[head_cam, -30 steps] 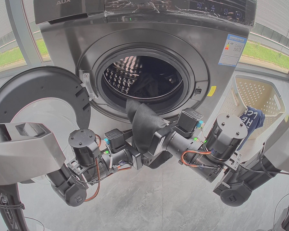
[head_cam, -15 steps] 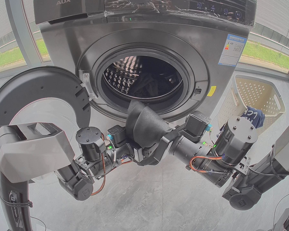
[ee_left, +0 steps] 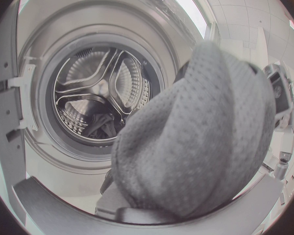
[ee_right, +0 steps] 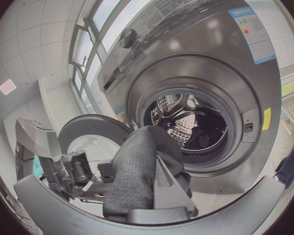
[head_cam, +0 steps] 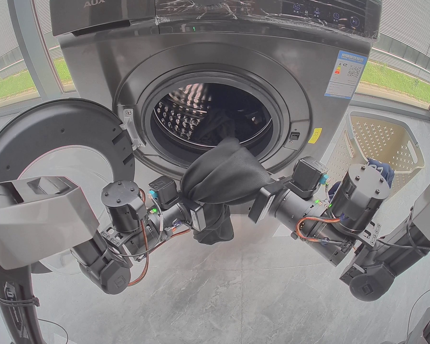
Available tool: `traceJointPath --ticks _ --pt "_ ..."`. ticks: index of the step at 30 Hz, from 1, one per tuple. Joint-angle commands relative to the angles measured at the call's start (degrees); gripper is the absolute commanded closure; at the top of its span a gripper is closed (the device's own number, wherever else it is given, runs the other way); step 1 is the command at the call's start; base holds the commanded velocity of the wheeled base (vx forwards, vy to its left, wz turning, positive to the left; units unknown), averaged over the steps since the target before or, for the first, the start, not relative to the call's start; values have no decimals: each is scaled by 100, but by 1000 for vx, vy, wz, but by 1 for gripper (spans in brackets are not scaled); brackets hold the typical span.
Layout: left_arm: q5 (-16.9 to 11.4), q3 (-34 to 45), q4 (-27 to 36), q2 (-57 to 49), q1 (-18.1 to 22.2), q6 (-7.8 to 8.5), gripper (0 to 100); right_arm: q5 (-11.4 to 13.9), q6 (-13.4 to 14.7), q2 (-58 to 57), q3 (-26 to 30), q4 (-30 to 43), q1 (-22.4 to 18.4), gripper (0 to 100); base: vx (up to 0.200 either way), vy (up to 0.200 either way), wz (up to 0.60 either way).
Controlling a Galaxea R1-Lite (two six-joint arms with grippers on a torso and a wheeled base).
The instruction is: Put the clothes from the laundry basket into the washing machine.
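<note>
the washing machine (head_cam: 215,48) stood open, the laundry basket (head_cam: 406,144) at its right side. the black garment (head_cam: 224,175) hung in front of its door opening, draped over the left gripper (head_cam: 203,216) and right gripper (head_cam: 260,199). i could not tell their grip; loosely held, the garment could slide floorward.

The cloth (head_cam: 224,173) is looking black with tiny dots all over it. The washing machine (head_cam: 105,68) is shining dark grey, and its silver drum (head_cam: 177,115) is showing rows of little holes. The laundry basket (head_cam: 387,139) is looking creamy white with small star-shaped holes, the shirt (head_cam: 386,169) is showing dark blue with white letters, and the floor (head_cam: 253,292) is looking grey with pale cloudy streaks.
</note>
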Motion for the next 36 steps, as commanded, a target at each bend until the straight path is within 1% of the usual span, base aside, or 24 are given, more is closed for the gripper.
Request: traceJointPath --ticks 1,3,7,11,18,19,22,24,28,30,32,36 --pt "12 266 -10 -583 4 -50 100 -13 -3 161 54 18 -261 100 0 0 0" --pt "12 407 -10 -750 4 -85 100 -22 6 231 72 18 -261 100 0 0 0" --pt "12 670 -10 -1075 4 -103 100 -22 6 363 98 -17 -252 100 0 0 0" --pt "12 793 -10 -1260 -5 -235 100 -22 6 451 107 -44 -164 100 0 0 0" --pt "21 793 -10 -1286 -22 -226 100 -13 6 442 203 -79 -15 100 0 0 0" --pt "21 820 -10 -1312 -22 -226 100 -4 15 390 221 -79 29 0 0 0 0" --pt "12 864 -10 -1427 -13 -199 100 13 67 231 344 -61 108 0 0 0 0" --pt "12 952 -18 -1594 -5 -147 100 5 59 3 898 -79 328 0 0 0 0" --pt "4 1321 -10 -2042 -31 -156 100 57 -3 -472 1689 -87 609 0 0 0 0" --pt "-5 1549 -10 -2209 -40 -138 100 84 -3 -709 1961 -96 627 0 0 0 0" --pt "21 1778 -18 -2332 -13 -112 100 189 6 -964 2242 -114 618 0 0 0 0" --pt "21 2156 -18 -2771 -5 -217 100 374 50 -1333 2735 -167 556 0 0 0 0"
